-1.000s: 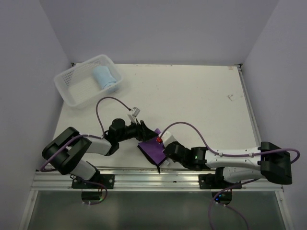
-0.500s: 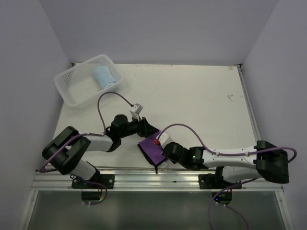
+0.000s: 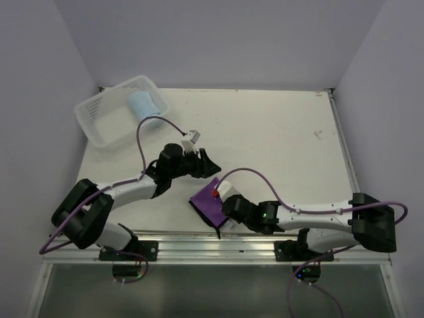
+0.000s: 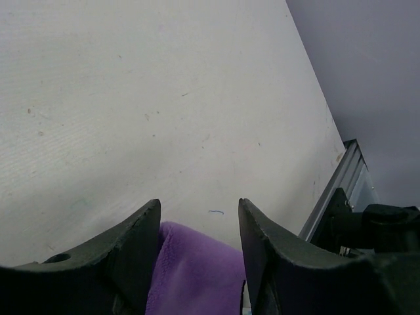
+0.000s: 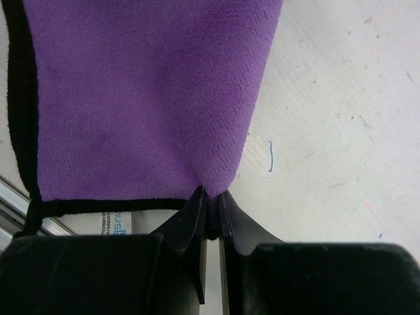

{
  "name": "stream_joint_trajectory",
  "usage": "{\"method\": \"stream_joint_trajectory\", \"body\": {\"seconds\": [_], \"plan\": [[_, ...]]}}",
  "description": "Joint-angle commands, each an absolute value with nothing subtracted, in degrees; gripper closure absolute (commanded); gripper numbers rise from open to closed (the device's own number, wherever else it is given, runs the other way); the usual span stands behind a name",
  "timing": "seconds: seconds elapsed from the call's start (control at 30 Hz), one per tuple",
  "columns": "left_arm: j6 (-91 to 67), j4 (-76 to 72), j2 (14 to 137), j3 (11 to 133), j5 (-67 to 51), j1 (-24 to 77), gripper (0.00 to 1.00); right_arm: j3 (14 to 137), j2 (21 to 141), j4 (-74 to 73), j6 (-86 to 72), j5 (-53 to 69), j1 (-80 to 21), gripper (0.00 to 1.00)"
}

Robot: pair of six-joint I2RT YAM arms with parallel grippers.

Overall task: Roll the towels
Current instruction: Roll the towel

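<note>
The purple towel (image 3: 205, 202) with its black edging lies near the table's front edge, purple face up (image 5: 151, 98). My right gripper (image 3: 222, 222) is shut on the towel's right corner (image 5: 211, 197), the cloth bunched between its fingers. My left gripper (image 3: 212, 165) hovers just beyond the towel's far end with its jaws open. In the left wrist view a purple fold (image 4: 197, 275) shows between the fingers (image 4: 141, 243), close against the left one. The light blue towel (image 3: 144, 106) sits rolled up in the white basket (image 3: 99, 122).
The basket stands at the table's far left corner. An aluminium rail (image 3: 199, 242) runs along the front edge just in front of the right gripper. A white label (image 5: 118, 223) sticks out under the purple towel's black hem. Purple cables loop over both arms.
My left arm has swung up and away from the front edge, toward the far side, and its jaws have narrowed somewhat. The right gripper keeps its hold and has crept slightly left.
</note>
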State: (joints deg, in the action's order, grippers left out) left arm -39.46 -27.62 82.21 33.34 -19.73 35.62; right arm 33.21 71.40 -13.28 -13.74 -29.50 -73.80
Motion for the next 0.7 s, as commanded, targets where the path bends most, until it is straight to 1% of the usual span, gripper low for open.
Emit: {"method": "stream_joint_trajectory", "body": {"seconds": [0.0, 0.03, 0.13, 0.2, 0.3, 0.33, 0.37, 0.4, 0.53, 0.67], "plan": [[-42.8, -18.12, 80.07, 38.84, -19.95, 35.33, 0.45, 37.69, 73.29, -16.42, -15.9, -34.45, -73.48, 0.98], [-43.15, -14.8, 80.5, 40.59, -20.73, 35.33, 0.45, 38.14, 73.74, -16.87, -16.34, -35.24, -73.48, 0.98], [-45.43, -10.74, 81.56, 42.1, -23.28, 35.59, 0.45, 38.76, 74.44, -17.14, -17.58, -35.51, -73.56, 0.98], [-46.14, -8.54, 81.48, 42.54, -22.94, 36.29, 0.45, 38.59, 74.53, -16.7, -18.63, -35.86, -73.56, 0.99], [-44.48, -0.81, 79.99, 44.47, -18.91, 37.96, 0.44, 38.32, 74.79, -16.09, -19.68, -36.21, -73.56, 0.99], [-44.04, 4.43, 78.76, 45.69, -15.5, 38.23, 0.44, 38.32, 75.06, -16.08, -20.04, -36.38, -73.56, 0.99], [-43.86, 6.05, 77.97, 45.96, -14.16, 38.41, 0.43, 38.58, 75.49, -16.08, -20.56, -36.73, -73.56, 0.99], [-44.03, 8.07, 76.39, 46.4, -12.85, 38.5, 0.39, 38.67, 76.19, -16.26, -20.91, -36.83, -73.56, 1.0], [-46.75, 8.62, 73.13, 45.8, -11.08, 39.37, 0.33, 39.2, 76.99, -16.26, -22.41, -37.27, -73.48, 1.0], [-51.92, 3.53, 74.88, 42.55, -13.0, 40.17, 0.31, 38.94, 76.82, -15.3, -23.81, -37.62, -73.48, 1.0]]}}
